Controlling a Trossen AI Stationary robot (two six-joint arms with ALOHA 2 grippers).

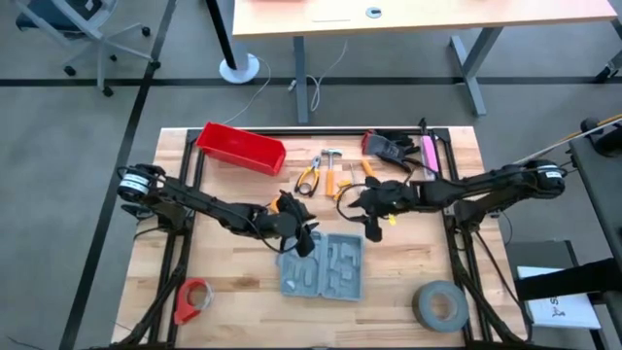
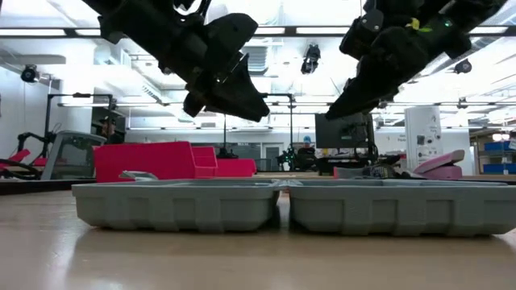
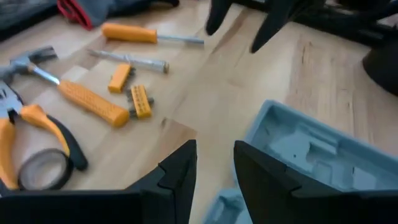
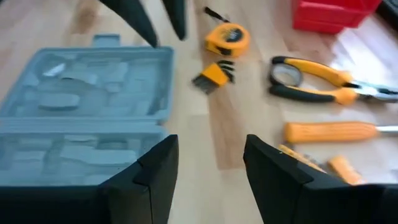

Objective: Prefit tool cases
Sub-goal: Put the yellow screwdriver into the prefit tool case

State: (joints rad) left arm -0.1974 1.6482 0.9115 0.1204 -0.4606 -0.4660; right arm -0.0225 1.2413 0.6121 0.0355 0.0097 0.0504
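Note:
The grey-blue tool case lies open and flat on the wooden table, both halves with their moulded recesses facing up; it also shows in the low view and in both wrist views. My left gripper hovers above the case's far left corner, open, with nothing between its fingers. My right gripper hangs just beyond the case's far right corner, open and empty. In the low view both grippers are well clear of the case.
Loose tools lie beyond the case: pliers, a hammer, orange screwdrivers, a yellow tape measure and hex keys. A red bin stands far left, black gloves far right, a grey tape roll near right, a red dispenser near left.

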